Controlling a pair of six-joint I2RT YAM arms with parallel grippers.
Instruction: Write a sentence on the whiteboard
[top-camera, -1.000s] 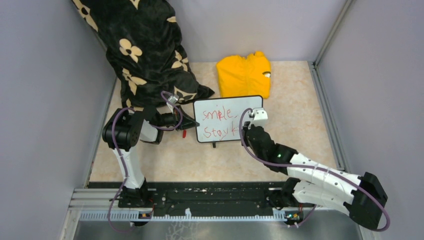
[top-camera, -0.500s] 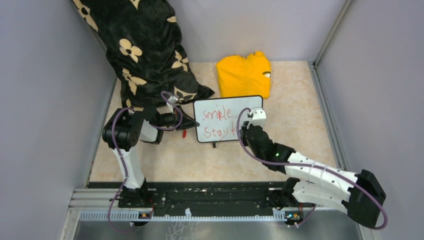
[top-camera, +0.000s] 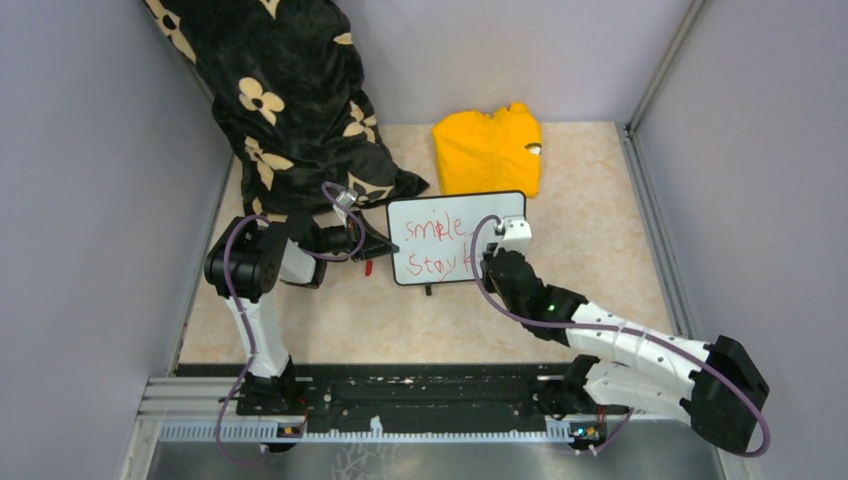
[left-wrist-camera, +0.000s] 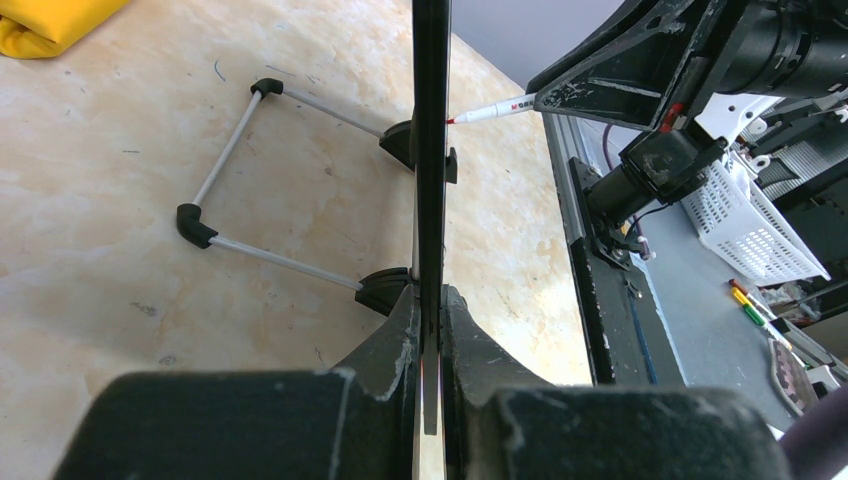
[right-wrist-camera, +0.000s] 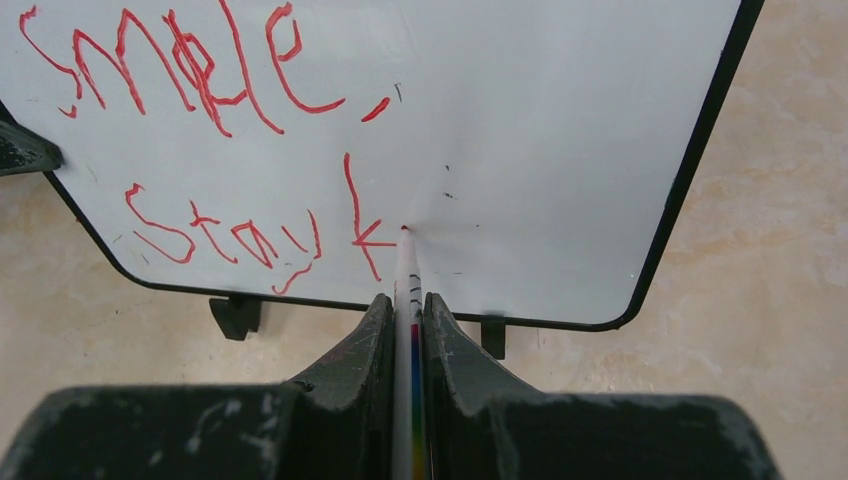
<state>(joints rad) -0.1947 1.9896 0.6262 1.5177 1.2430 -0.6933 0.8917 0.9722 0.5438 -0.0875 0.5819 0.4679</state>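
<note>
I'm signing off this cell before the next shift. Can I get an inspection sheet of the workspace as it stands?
Surface: beige table, a few faint marks.
Job's things: whiteboard propped on its wire stand; red sentence reads "smile, stay k", unfinished.
Clutter: yellow garment behind the board; black flowered fabric at the far left.
Grippers: left gripper clamps the board's left edge; right gripper holds the marker, tip on the board beside the "k".
Cables: purple cables loop off both arms; no snag seen.
Surroundings: grey walls; white basket beyond the table.
</note>
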